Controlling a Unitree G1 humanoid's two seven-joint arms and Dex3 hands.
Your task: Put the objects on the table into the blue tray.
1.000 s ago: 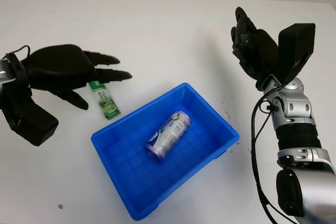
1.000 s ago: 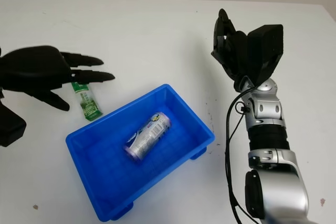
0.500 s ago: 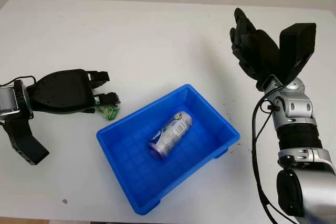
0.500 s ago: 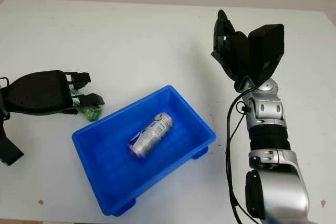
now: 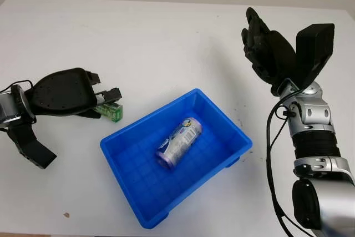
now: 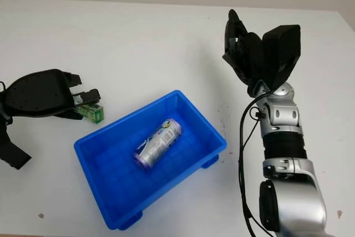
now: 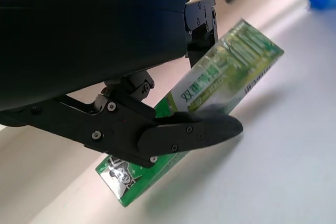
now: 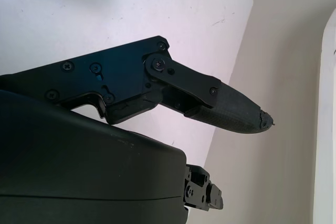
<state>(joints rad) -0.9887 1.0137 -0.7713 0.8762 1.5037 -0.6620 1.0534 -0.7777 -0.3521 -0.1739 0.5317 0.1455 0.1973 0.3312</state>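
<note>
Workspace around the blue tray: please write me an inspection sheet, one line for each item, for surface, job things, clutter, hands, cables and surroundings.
Surface: white table, a few small dark specks.
Job's things: blue plastic tray near the middle, holding a purple and white drink can lying on its side; green printed packet to the left of the tray, outside it, still on the table in the left hand.
Clutter: nothing seen.
Hands: left hand at the table's left, shut on the packet; right hand raised at the right, open, holding nothing.
Cables: black cable along the right arm; thin wire at the left wrist.
Surroundings: pale wall beyond the table's far edge.
</note>
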